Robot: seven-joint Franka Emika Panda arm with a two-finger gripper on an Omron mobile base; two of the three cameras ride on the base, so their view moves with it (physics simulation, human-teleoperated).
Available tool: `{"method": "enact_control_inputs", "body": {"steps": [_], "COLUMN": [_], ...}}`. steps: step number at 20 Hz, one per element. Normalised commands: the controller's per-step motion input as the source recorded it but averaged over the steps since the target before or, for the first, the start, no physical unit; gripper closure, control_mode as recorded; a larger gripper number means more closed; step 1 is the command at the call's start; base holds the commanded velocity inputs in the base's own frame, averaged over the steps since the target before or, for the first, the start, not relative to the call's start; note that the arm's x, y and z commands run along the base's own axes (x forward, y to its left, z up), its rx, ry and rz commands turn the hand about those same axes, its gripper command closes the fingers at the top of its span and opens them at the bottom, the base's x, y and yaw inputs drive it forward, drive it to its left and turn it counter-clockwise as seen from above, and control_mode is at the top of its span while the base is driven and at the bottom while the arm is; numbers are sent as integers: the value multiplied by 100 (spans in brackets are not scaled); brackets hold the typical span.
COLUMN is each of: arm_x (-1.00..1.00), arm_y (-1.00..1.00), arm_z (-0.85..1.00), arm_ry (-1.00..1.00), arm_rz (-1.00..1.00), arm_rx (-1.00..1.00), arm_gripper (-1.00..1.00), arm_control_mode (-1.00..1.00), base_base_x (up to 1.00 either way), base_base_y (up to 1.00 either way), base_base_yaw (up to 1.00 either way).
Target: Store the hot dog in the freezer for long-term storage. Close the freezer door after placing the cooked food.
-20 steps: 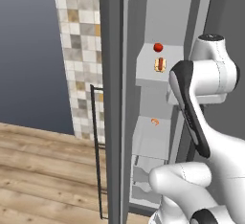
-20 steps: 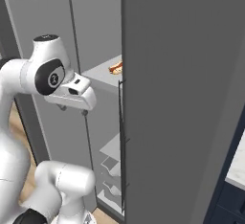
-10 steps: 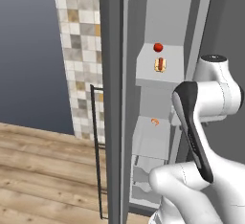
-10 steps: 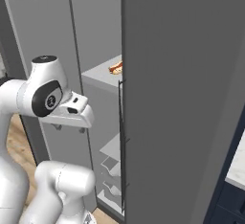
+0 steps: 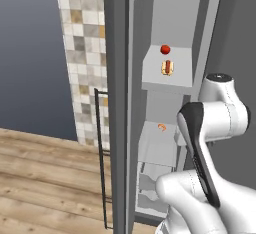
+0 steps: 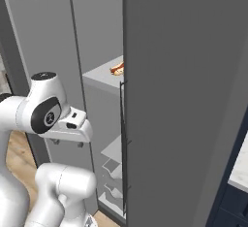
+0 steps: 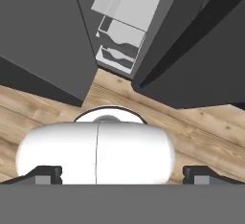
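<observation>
The hot dog [image 5: 167, 67] lies on an upper pale shelf inside the freezer [image 5: 165, 143], just below a small red ball [image 5: 165, 49]; from the right it shows at the shelf's edge [image 6: 117, 68]. The freezer door [image 5: 118, 103] stands wide open on the left, its thin dark bar handle [image 5: 98, 153] on the outer face and its pale inner face [image 6: 34, 37] turned to the room. My gripper [image 6: 68, 142] hangs low in front of the freezer, pointing down at the floor, well below and apart from the hot dog. It [image 7: 122, 174] is open and holds nothing.
A small orange item [image 5: 161, 126] lies on a lower shelf. Pale drawers [image 7: 119, 41] fill the freezer's bottom. A large dark grey panel [image 6: 184, 100] with its own bar handle [image 6: 123, 138] stands close on the right. Wooden floor [image 7: 201, 122] lies below; a tiled wall [image 5: 80, 53] stands left.
The arm has drawn back from the freezer shelf and sunk lower, the hand tipping downward. The hot dog has stayed on the shelf and the door has not moved.
</observation>
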Motion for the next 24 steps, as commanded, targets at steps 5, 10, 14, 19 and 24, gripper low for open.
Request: {"method": "enact_control_inputs", "body": {"steps": [5,10,14,19,24], "arm_x": [0,0,-1,-3,0], "arm_y": [10,0,0,0,0], "arm_z": [-20,-1,0,0,0], "arm_ry": [1,0,0,0,0], "arm_rz": [0,0,0,0,0], "arm_rx": [0,0,0,0,0], "arm_gripper": [-100,-100,-100,-100,-100], "arm_control_mode": [-100,-100,-100,100,100], "base_base_x": [0,0,0,-30,-59], "base_base_y": [0,0,0,2,19], "base_base_yaw": [0,0,0,-5,-18]}}
